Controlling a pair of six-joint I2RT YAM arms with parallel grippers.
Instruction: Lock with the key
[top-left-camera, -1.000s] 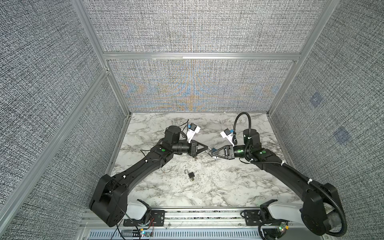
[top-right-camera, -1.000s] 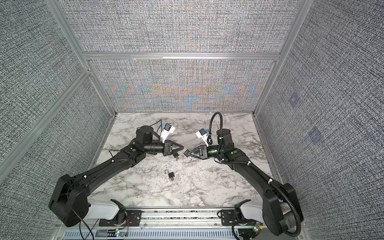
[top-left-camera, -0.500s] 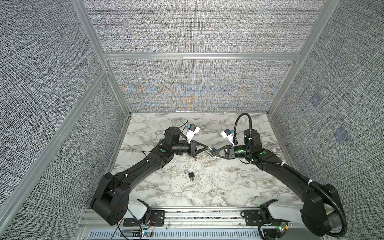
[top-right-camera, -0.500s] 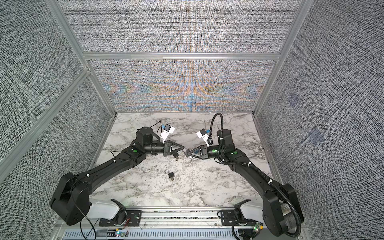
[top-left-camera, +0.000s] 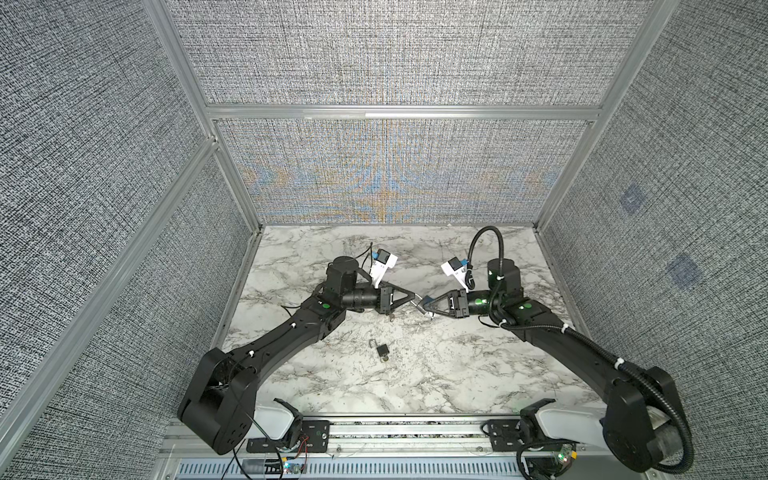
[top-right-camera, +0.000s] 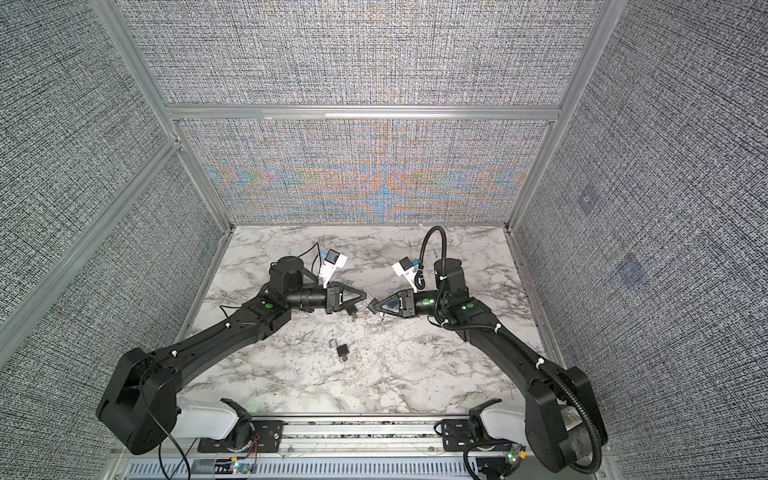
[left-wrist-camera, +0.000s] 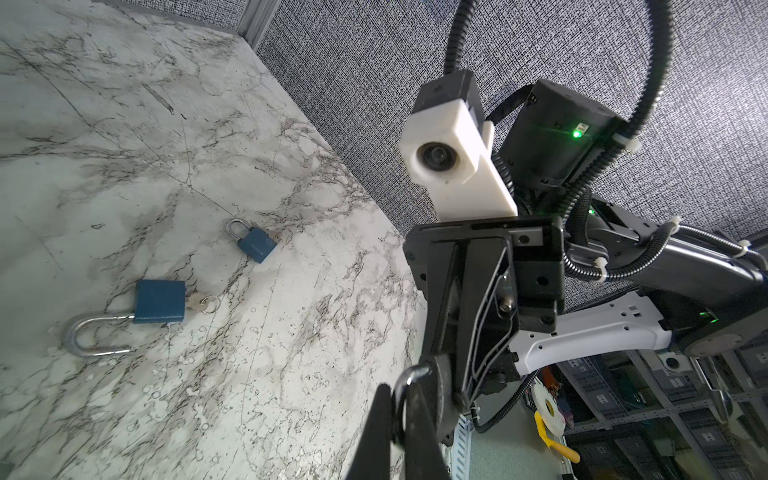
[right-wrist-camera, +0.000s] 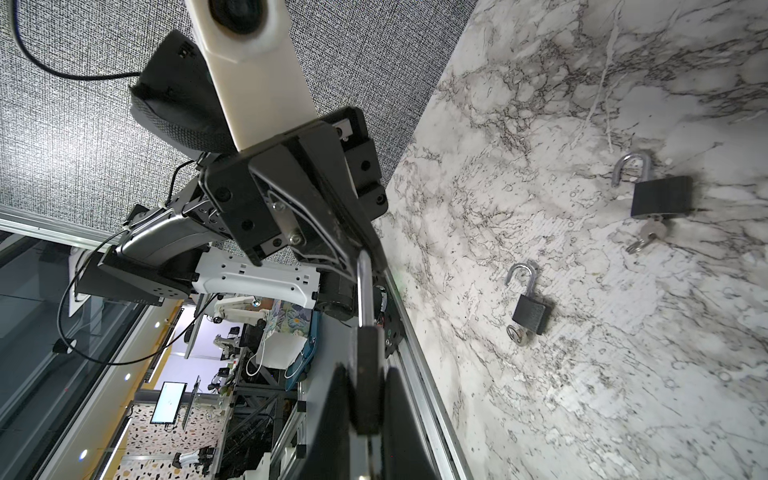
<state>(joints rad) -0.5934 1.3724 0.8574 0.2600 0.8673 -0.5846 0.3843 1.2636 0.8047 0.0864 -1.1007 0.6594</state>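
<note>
the left gripper (top-left-camera: 412, 297) is closed on the curved end of a silver steel shackle (left-wrist-camera: 405, 376). in the left wrist view that end shows pinched between its black fingers (left-wrist-camera: 372, 440). the right gripper (top-left-camera: 424, 306) is closed too, clamped on the small dark metal padlock body (right-wrist-camera: 365, 374) that this shackle belongs to. the two grippers point at each other tip to tip, in the air above the middle of the white, grey-veined marble surface (top-left-camera: 436, 374). the held padlock bridges the short gap between them. in the right wrist view one straight leg of the shackle runs from the body to the left gripper's fingers. the other leg is hidden, so i cannot tell whether the shackle is seated. whether a key sits in the held padlock is hidden as well.

below them, two more padlocks lie loose on the surface, dark in both top views and blue in the left wrist view. the front loose padlock (top-left-camera: 381, 350) lies flat toward the front edge of the surface, apart from both grippers. its shackle is swung open and a small silver key (top-left-camera: 387, 358) sits in its base. the second loose padlock (top-right-camera: 352, 312) shows just under the left gripper's fingers in both top views. the right wrist view shows both loose padlocks with hooked-open shackles and ringed keys in them. grey woven wall panels (top-left-camera: 399, 62) in aluminium frames close the surface in on three sides.
</note>
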